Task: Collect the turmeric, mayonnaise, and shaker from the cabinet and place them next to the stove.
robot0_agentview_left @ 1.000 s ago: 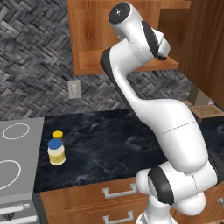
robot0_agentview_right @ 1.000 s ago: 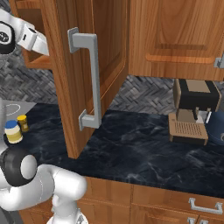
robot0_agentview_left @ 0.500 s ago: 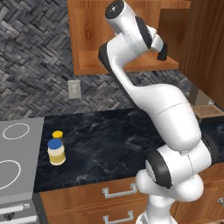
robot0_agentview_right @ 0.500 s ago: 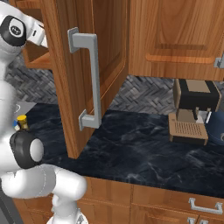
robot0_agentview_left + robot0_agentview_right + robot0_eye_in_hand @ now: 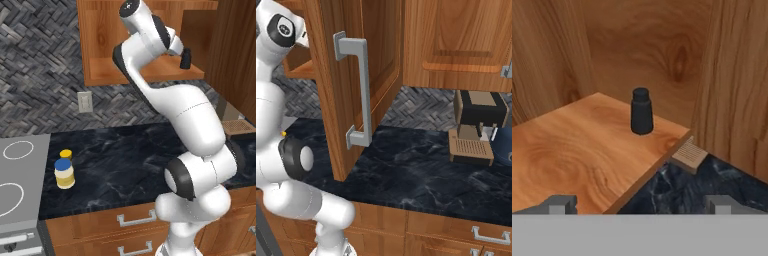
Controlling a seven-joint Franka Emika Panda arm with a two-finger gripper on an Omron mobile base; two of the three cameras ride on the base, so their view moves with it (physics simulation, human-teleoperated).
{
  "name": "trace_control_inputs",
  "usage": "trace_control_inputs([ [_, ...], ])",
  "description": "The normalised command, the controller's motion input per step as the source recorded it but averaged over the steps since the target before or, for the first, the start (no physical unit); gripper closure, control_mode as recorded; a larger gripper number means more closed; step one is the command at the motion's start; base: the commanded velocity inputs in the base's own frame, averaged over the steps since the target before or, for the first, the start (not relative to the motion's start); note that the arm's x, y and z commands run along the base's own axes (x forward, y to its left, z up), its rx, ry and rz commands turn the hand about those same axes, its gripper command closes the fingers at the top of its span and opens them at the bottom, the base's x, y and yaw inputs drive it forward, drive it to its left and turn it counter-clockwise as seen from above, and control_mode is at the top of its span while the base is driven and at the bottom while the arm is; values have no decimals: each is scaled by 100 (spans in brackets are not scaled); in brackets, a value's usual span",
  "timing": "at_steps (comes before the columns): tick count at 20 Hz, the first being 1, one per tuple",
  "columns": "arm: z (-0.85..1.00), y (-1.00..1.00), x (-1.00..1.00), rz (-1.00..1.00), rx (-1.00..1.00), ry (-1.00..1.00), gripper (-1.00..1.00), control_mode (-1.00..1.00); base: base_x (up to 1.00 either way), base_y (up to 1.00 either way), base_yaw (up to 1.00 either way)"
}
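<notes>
Standing upright near the front edge of the cabinet (image 5: 145, 77) floor, toward its right front corner, the shaker (image 5: 641, 111) is seen straight ahead of the pincer (image 5: 639, 204), well apart from it and centred between the two tips, which are held wide apart with nothing between them. Its long axis is vertical, narrower cap uppermost, so a level approach along the line of sight is judged to be what the coming move turns on. In the left base view the same shaker is seen just beyond the wrist at the cabinet's right side. One shaker is counted, and one arm. On the black surface (image 5: 130, 165), near its left edge beside the stove (image 5: 20, 185), one mayonnaise (image 5: 64, 173) and one turmeric (image 5: 66, 154) stand close together, so two of three things are judged already placed.
</notes>
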Motion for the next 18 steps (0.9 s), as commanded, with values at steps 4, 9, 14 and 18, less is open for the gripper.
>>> trace_control_inputs([
  [4, 0, -10, 45, 0, 0, 7, -100, -100, 0, 0, 0],
  [9, 0, -27, 44, -2, 0, 11, -100, -100, 0, 0, 0],
  [14, 0, -37, 39, -4, 0, 12, -100, -100, 0, 0, 0],
  [18, 0, -30, 18, -3, 0, 5, -100, -100, 0, 0, 0],
])
